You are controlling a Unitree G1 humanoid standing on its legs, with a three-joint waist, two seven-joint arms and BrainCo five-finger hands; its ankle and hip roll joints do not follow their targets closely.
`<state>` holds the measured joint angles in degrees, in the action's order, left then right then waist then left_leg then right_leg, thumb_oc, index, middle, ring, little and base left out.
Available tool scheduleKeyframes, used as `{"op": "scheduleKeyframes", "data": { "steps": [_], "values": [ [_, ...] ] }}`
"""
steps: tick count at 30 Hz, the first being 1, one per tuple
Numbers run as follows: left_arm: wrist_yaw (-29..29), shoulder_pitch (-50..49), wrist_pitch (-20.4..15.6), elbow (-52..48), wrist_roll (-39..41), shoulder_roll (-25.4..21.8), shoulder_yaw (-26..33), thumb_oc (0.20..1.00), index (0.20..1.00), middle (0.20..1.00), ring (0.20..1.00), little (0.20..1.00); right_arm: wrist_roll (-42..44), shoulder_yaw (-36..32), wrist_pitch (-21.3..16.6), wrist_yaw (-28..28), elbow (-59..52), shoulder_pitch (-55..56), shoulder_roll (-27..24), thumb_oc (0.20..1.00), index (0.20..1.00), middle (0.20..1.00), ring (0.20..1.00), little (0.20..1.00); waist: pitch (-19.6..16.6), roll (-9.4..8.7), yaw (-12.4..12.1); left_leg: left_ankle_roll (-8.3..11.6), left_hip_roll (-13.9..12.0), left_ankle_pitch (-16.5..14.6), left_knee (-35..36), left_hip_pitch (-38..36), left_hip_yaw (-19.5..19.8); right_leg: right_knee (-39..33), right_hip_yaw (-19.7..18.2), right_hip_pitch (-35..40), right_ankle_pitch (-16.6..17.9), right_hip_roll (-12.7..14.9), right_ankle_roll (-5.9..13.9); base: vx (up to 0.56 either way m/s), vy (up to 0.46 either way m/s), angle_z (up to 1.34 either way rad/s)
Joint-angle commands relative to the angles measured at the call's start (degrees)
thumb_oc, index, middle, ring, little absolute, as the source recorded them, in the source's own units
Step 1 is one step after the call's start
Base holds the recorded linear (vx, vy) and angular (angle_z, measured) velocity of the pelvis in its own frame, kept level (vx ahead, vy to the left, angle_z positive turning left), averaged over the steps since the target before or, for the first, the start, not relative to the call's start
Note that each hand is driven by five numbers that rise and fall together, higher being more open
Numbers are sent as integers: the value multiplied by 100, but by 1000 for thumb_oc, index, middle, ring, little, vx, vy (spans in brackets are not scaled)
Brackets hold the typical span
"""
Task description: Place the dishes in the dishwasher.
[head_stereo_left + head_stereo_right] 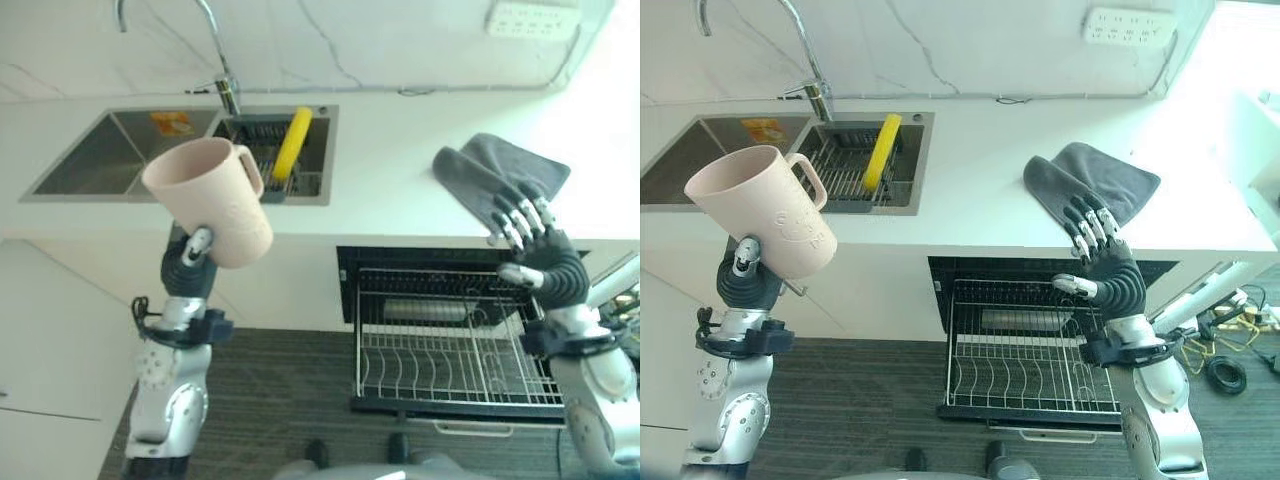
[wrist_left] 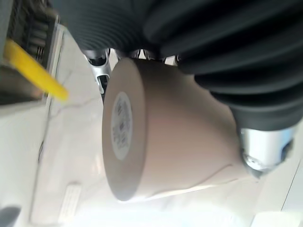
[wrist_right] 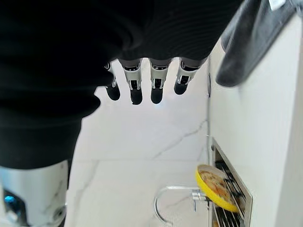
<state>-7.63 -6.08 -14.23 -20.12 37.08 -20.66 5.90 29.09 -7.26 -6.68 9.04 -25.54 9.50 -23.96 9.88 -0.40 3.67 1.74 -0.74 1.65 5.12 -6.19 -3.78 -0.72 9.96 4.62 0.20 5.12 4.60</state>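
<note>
The left hand (image 1: 196,250) has its fingers curled round a pink mug (image 1: 210,200) and holds it up in the air, tilted, with its mouth turned up and away from the robot and its handle on the side toward the rack (image 1: 440,350). The mug hangs in front of the tabletop (image 1: 380,170) edge, well off to the left of the rack and above its level. The rack is pulled out of the open dishwasher below the tabletop; its wire tines look bare where they can be seen.

The right hand (image 1: 1100,262) hovers over the rack's right rear corner, fingers straight and spread, holding nothing. A grey cloth (image 1: 1090,180) lies on the tabletop just behind it.

A yellow plate (image 1: 880,150) stands on edge in the sink (image 1: 700,150) basket, farther from the rack than the mug and behind it.

The step in hand looks to be the carry: the mug is lifted and not yet over the rack. The next move calls for swinging the left arm rightward and down to the rack, then turning the mug mouth-down so it seats between the wires before the fingers let go. The plate looks to be the next dish.
</note>
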Motion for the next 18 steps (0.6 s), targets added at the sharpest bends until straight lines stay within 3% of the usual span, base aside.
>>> {"op": "scheduleKeyframes", "data": {
  "steps": [1, 6, 10, 11, 15, 18],
  "values": [
    [-17, 27, -275, -276, -115, -242, 311, 200, 200, 200, 200, 200, -189, -58, -210, -89, -321, -211, 64, 1000, 1000, 1000, 1000, 1000, -257, -38, -110, -14, -144, -807, -12, -407, -52, 241, 125, -490, 29, 258, 491, -11, 141, 5],
    [-78, 61, -171, -326, -78, -255, 281, 200, 200, 200, 200, 200, -291, -104, -134, -235, -336, -197, 78, 1000, 1000, 1000, 1000, 1000, -192, -132, -139, -172, 3, -884, -12, -374, -19, 312, 63, -612, 130, 409, 620, 10, 181, -1],
    [-60, -17, -105, -406, -124, -291, 262, 200, 200, 200, 200, 200, -327, -119, -89, -156, -341, -91, 88, 1000, 1000, 1000, 1000, 1000, -123, -221, -164, -210, 38, -876, -12, -314, -13, 303, 127, -696, 266, 381, 662, 9, 131, -19],
    [-26, 34, -140, -425, -169, -346, 213, 200, 200, 200, 200, 200, -373, -116, -202, -111, -342, -39, 87, 1000, 1000, 1000, 1000, 1000, -80, -268, -170, -249, 14, -861, -12, -255, 52, 317, -27, -705, 260, 397, 674, -122, -33, -32],
    [131, 202, -235, -404, -289, -382, 80, 200, 200, 200, 200, 200, -462, 51, -318, -112, -326, -201, 47, 1000, 1000, 1000, 1000, 1000, -48, -290, -366, -278, -115, -736, -12, -123, -61, 715, 99, -503, 380, 788, 687, -171, -165, -24],
    [204, 331, -165, -390, -409, -421, 10, 200, 200, 200, 200, 200, -552, 238, -329, -239, -270, -388, 71, 1000, 1000, 1000, 1000, 1000, -120, -328, -563, -214, -235, -634, -12, 32, -49, 583, 132, -121, 502, 1103, 728, -95, -362, -25]
  ]
}}
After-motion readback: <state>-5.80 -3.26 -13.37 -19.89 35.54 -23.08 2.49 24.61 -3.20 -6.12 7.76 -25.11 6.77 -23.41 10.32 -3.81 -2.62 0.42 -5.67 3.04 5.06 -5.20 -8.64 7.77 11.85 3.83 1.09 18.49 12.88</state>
